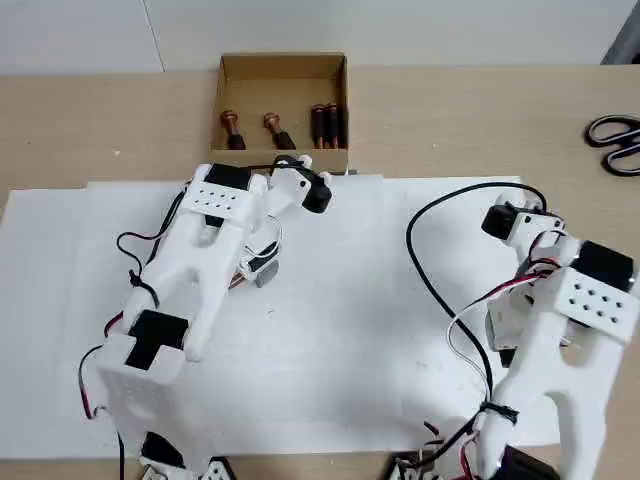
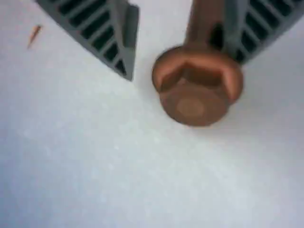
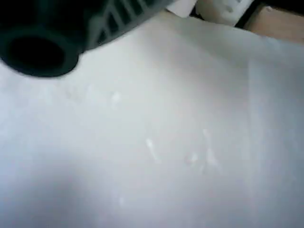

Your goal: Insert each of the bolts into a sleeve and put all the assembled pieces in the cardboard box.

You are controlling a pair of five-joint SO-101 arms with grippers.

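The fingers (image 2: 95, 28) of my left claw (image 2: 183, 54) are dark, ribbed, matt plastic. The bolt (image 2: 197, 90) looks like coppery metal with a dull sheen. The sleeve (image 3: 38, 50) is black and matt. The white sheet (image 2: 118, 166) is matt and finely grained, the cardboard box (image 1: 283, 66) plain brown, and the table (image 1: 450, 110) pale wood.

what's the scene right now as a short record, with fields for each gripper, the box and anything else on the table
left gripper: open around a copper bolt, just above the white sheet
right gripper: black sleeve at it, grip unclear
cardboard box: beyond the sheet, bolt-and-sleeve pieces inside
other: scissors on the bare table, off the sheet
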